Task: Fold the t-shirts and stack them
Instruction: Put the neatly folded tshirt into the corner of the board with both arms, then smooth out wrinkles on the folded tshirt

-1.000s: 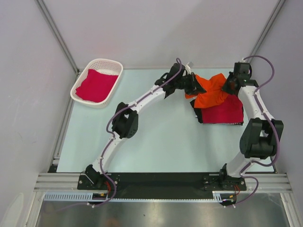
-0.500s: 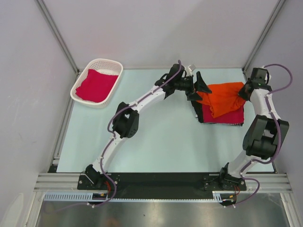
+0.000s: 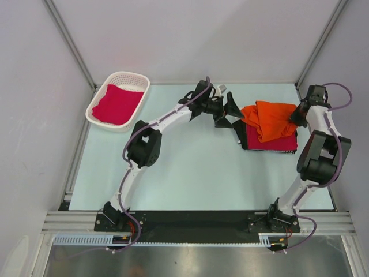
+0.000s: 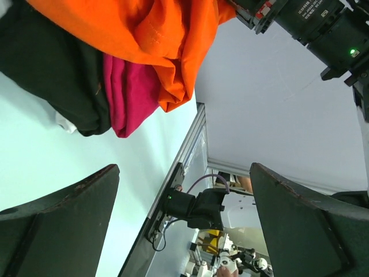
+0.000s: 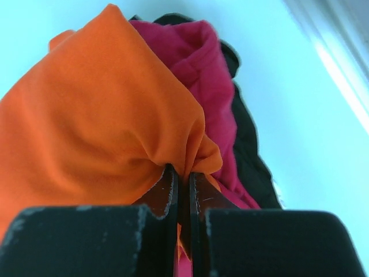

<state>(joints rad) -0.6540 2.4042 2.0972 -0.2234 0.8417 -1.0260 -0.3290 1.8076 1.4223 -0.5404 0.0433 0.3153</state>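
A bright orange t-shirt (image 3: 271, 118) lies crumpled over a folded crimson t-shirt (image 3: 272, 141) at the back right of the table, with a dark cloth (image 3: 239, 135) under both. My right gripper (image 3: 296, 115) is shut on the orange shirt's right edge; in the right wrist view the orange cloth (image 5: 98, 127) bunches between my right gripper's (image 5: 183, 184) jaws, the crimson shirt (image 5: 213, 75) beyond. My left gripper (image 3: 233, 111) stands wide open just left of the pile, holding nothing. Its wrist view shows my left gripper (image 4: 184, 219) empty below the orange shirt (image 4: 155, 34) and the crimson shirt (image 4: 130, 92).
A white lattice basket (image 3: 97, 98) at the back left holds another crimson shirt (image 3: 118, 104). Enclosure walls and metal posts close in the table at the back and sides. The right arm (image 4: 311, 23) shows in the left wrist view.
My left gripper let go of the orange shirt, opened wide and drew back left. My right gripper pulled the shirt to the right, still crumpled over the crimson one.
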